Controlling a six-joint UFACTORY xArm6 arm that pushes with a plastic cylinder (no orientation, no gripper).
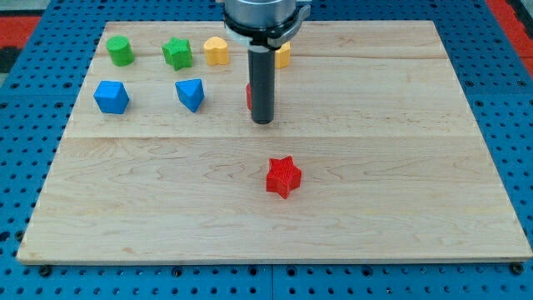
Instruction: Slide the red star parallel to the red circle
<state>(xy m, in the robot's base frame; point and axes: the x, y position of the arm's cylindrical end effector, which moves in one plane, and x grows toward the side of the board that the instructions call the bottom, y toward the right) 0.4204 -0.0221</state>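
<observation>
The red star (283, 176) sits near the middle of the wooden desk (416, 167), a little below the center of the frame. It is all alone there, with nothing touching it.

My tip (262, 122) is above the star in the frame and a bit to the left. There is bare wood between them, so they are near but not touching. The star lies down and slightly right from my tip.

This arm has no jaws at all. It ends in a plain dark rod, so there is nothing to spread or pinch. It can only push.

The red circle (249, 96) is mostly hidden behind the rod. Only a thin red edge peeks out on the rod's left side, so I cannot see its shape well. It seems to sit just behind my tip, higher in the frame than the star.

Other blocks line the upper left: a green circle (120, 51), a green star (176, 53), a yellow block (216, 51), a blue cube (111, 97) and a blue block (191, 93). Another yellow block (283, 55) peeks out right of the rod.

I think the star must go up the frame to line up beside the circle. For that my tip is on the wrong side. It would need to go around and get below the star first.
</observation>
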